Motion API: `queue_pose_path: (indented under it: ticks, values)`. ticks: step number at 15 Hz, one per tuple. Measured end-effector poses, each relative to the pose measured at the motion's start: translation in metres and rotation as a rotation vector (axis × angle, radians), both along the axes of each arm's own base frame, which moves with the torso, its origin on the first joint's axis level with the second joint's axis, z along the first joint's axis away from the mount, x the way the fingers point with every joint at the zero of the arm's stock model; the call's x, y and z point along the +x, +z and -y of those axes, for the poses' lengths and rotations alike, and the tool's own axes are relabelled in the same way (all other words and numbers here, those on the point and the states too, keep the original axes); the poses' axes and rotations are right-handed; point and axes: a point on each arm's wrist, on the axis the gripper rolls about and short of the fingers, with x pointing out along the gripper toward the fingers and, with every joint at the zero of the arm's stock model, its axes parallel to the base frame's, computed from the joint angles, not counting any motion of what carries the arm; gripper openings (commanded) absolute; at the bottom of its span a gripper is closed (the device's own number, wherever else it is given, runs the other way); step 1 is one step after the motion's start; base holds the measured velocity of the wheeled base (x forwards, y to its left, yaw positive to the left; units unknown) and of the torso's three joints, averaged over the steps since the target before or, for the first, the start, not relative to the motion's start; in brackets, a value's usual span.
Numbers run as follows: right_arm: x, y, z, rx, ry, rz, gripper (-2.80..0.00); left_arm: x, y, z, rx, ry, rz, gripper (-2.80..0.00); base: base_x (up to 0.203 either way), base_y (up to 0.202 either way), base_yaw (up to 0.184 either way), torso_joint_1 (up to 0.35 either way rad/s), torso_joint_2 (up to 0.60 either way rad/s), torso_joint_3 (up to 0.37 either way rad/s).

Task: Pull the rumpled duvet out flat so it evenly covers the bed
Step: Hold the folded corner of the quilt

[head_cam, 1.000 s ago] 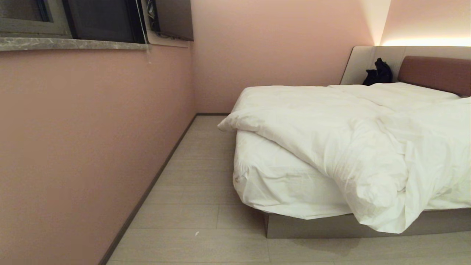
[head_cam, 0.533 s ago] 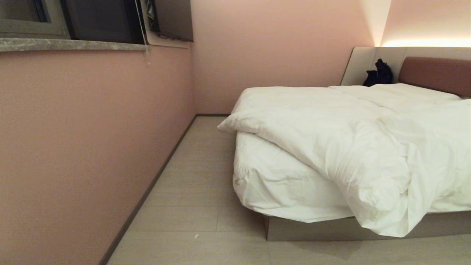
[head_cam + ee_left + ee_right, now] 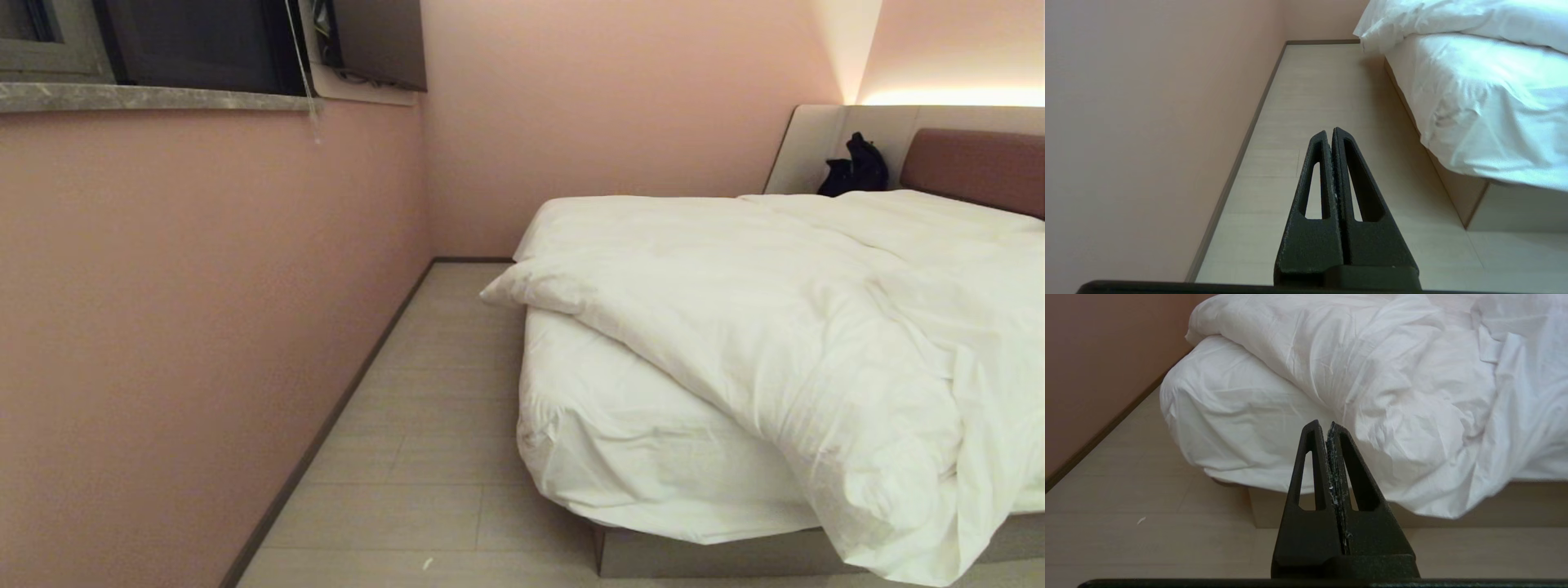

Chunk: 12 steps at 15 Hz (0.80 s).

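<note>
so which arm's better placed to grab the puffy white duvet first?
Right, probably. The right gripper, shut and empty, faces the rumpled puffy white duvet overhanging the grey-based bed. The left gripper, also shut, points along the pale floor beside the bed.

The duvet [image 3: 735, 327] is soft white cloth, puffy and creased. Under it the sheet [image 3: 620, 441] is thinner white cloth, finely wrinkled over the bed's corner. The bed [image 3: 702, 555] base looks smooth, matt grey; its headboard [image 3: 971, 167] is brown and padded. The floor [image 3: 424, 425] beside the bed is pale wood-look planks with a faint sheen. Both grippers [image 3: 1331, 132] [image 3: 1323, 424] are black with a rough, grainy matt finish.
</note>
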Motion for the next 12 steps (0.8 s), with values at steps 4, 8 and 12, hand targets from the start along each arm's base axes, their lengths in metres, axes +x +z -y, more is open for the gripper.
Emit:
queue_pose_path:
  ticks: [4,8,12]
  values:
    - [0.0,0.0,0.0,0.0,0.0,0.0,-2.8,0.0,0.0,0.0,0.0,0.0,0.0,-2.8,0.198,0.0,0.001,0.005,0.0,0.002]
    - [0.0,0.0,0.0,-0.001,0.0,0.0,-2.8,0.0,-0.0001,0.0,-0.002,0.0,0.0,-2.8,0.106,0.0,0.0,0.006,0.0,-0.002]
    - [0.0,0.0,0.0,-0.002,-0.001,0.0,-2.8,0.0001,-0.0004,0.0,-0.002,0.0,-0.001,-2.8,0.0,0.0,0.0,0.0,0.0,0.0]
